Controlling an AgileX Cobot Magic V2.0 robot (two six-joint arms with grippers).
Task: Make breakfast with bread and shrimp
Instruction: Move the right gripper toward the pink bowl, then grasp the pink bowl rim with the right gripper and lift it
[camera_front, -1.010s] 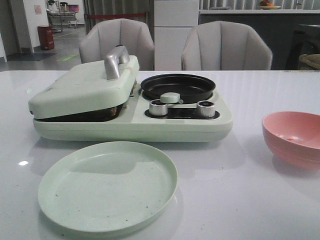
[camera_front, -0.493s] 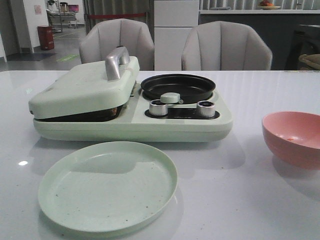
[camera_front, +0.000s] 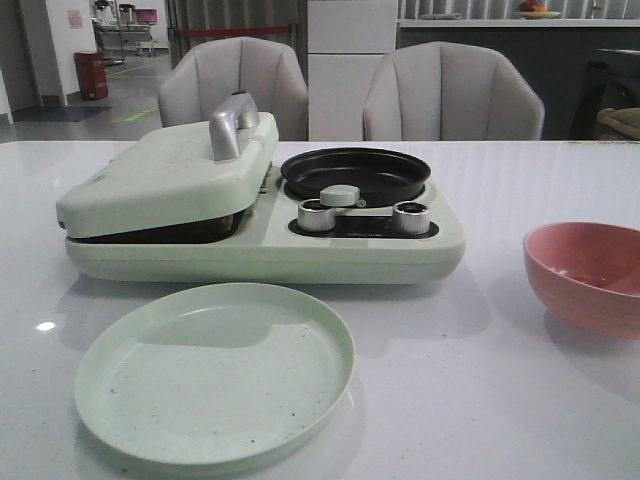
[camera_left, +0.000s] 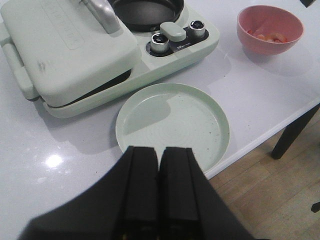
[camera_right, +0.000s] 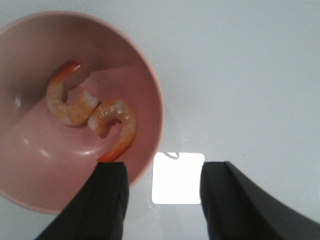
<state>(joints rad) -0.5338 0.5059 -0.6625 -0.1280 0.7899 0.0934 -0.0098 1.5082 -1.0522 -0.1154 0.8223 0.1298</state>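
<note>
Lying curled, two shrimp (camera_right: 92, 117) touch in the pink bowl (camera_right: 145, 85).

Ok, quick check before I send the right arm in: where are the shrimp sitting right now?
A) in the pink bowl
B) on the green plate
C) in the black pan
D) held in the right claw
A: the right wrist view shows two shrimp lying inside the pink bowl, with the open right claw above its rim, holding nothing.
</note>
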